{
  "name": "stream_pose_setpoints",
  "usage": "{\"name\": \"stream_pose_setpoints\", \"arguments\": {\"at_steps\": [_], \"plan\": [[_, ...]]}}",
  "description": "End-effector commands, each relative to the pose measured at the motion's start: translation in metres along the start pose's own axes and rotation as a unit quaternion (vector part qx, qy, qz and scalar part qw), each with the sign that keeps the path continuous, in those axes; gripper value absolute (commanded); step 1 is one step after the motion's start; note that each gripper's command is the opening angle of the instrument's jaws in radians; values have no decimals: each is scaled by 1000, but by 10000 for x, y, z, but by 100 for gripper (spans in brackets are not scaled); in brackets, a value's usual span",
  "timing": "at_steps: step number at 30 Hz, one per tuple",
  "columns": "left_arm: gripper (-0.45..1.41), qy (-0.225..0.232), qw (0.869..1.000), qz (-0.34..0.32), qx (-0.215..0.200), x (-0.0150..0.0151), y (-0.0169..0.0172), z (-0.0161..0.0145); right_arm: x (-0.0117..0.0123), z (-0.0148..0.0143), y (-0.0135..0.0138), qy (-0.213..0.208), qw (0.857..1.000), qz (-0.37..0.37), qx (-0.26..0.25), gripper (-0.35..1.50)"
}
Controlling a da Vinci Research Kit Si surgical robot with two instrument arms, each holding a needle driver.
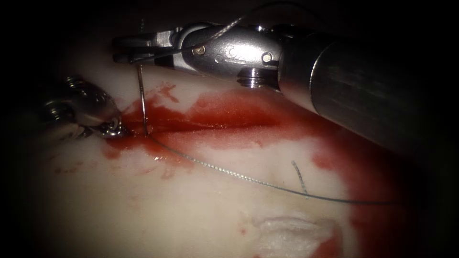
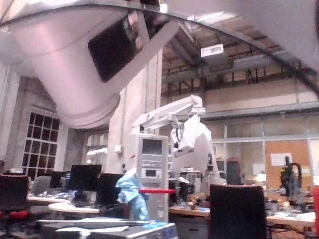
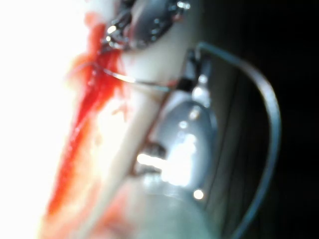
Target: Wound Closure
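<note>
The tissue (image 1: 205, 200) carries a red, wet cut (image 1: 215, 122) running left to right. My right tool (image 1: 126, 51) reaches in from the right above the cut, shut on the upper end of the needle (image 1: 142, 98). The needle hangs down from the jaws, and its lower end sits in the tissue at the cut's left end. The right wrist view shows the needle (image 3: 137, 82) arcing from the right tool (image 3: 182, 84) to the red cut. My left tool (image 1: 114, 129) rests its tip on the tissue just left of the needle's entry. Thread (image 1: 248, 179) runs from there to the right.
A short cut end of thread (image 1: 299, 177) sticks up from the tissue right of centre. More thread (image 1: 229, 24) arches over the right tool's wrist. Red fluid (image 1: 363, 172) stains the tissue's right side. A pale raised patch (image 1: 291, 229) lies near the front edge.
</note>
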Motion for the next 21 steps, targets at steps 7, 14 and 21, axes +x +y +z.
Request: {"name": "stream_pose_setpoints", "arguments": {"at_steps": [7,14,21], "plan": [[-45,-3,1000,2,-1,-12,1,-5,-2,7,14,-12,1000,-11,-19,-35],[-45,-3,1000,2,-2,-12,1,-4,-1,7,14,-10,1000,-11,-21,-35],[-45,-2,1000,2,-1,-13,1,-5,3,8,12,1,1000,1,-15,-35]]}}
